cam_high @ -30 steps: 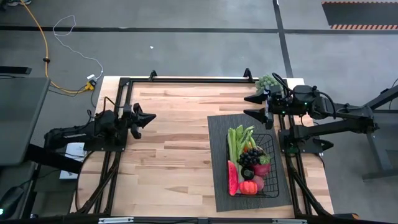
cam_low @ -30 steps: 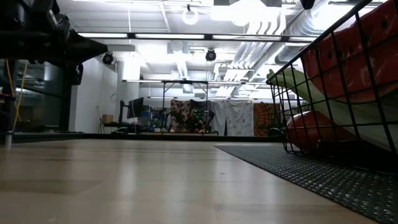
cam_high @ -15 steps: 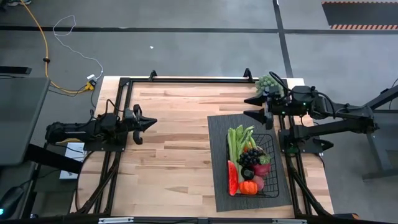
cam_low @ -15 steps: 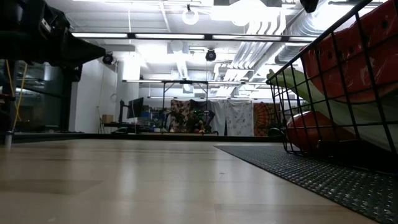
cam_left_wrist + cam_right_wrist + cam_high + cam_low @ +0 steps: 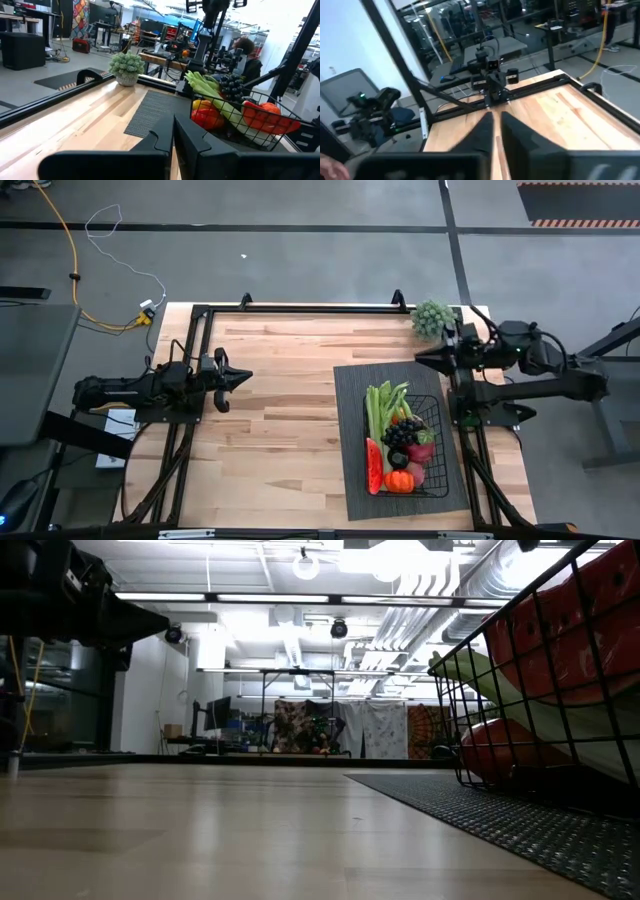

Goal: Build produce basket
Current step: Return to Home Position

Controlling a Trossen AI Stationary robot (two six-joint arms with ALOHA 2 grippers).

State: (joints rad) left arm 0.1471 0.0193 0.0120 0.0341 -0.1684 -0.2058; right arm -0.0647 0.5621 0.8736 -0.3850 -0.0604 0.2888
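Pale wooden worktop [image 5: 280,410] runs mostly bare between the two arms. At its left edge the left gripper [image 5: 238,376] has its jaws closed on nothing and points across the boards. The right gripper [image 5: 420,358] shows jaws nearly shut, still closing, and empty. It sits at the rear right edge, just beside a small potted plant [image 5: 432,317].

Farther out, the basket [image 5: 438,415] stands on the dark ribbed mat [image 5: 350,385] toward the front right, well apart from the left gripper. Inside it the celery [image 5: 378,408] lies lengthwise and the grapes [image 5: 400,434] rest near the middle. The watermelon slice [image 5: 374,466] leans along the wall nearer the left arm, and a red-orange fruit [image 5: 399,480] fills the front end.

No produce shows loose on the boards. The filling looks finished, and seemingly all that remains is for the arms to settle at rest.
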